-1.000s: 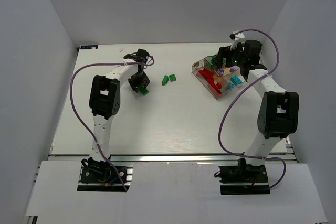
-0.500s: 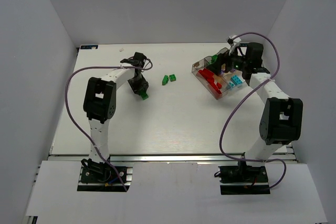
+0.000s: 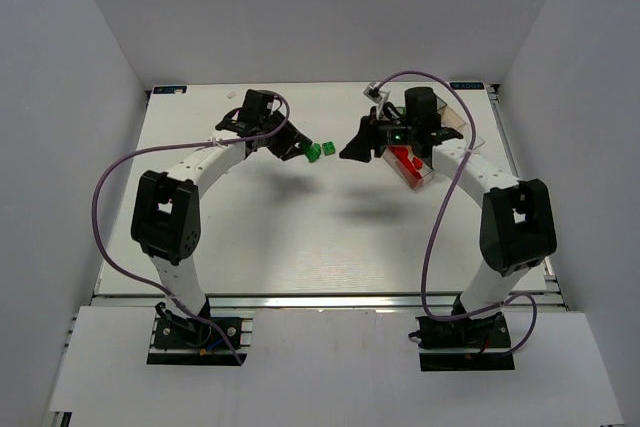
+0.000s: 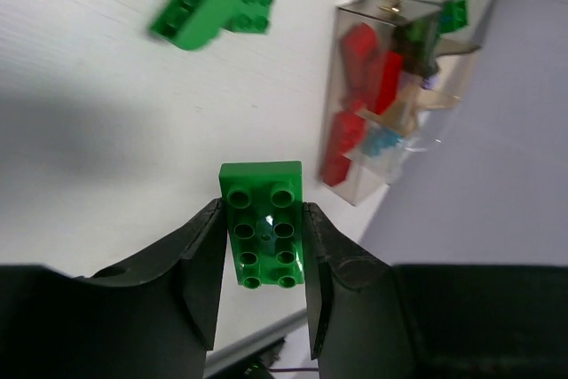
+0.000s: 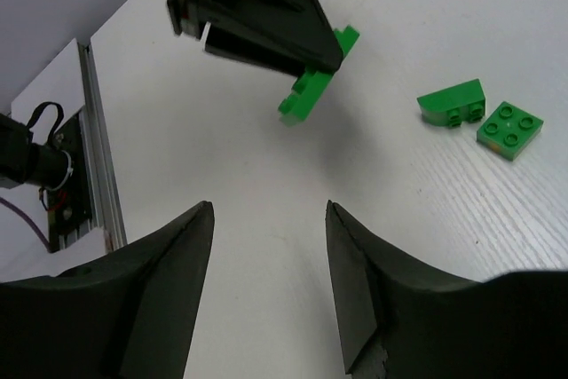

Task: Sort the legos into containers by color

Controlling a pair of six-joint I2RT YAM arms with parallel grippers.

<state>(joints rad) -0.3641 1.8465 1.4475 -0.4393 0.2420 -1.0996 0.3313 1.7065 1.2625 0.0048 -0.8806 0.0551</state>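
**Over the far middle of the table, two arms share one path**

At the far centre of the table, your left gripper [image 3: 290, 145] is clamped on a green brick [image 4: 263, 224], pinched across its long sides and lifted clear of the surface. About half the brick juts past the fingertips. Your right gripper [image 5: 266, 228] hangs just to its right, fingers spread wide with nothing between them, pointing at the left one.

The main risk is a collision. The tray [image 4: 355, 194] sits at the far right, and your right arm stands between it and the carried brick. If both arms push on, the wrists or cables could meet (the gap already looks small from above).

The grip is the second worry. With so much brick overhanging, a bump could twist it or knock it loose.

The pair of loose green bricks [image 5: 453, 102] lies on the table right beside both grippers. A low pass by either arm would scatter them.

Finally, the tray's green pieces seem to lie in a far cell, beyond those with the red bricks [image 4: 359, 51]. An early release would probably land the brick on the table.
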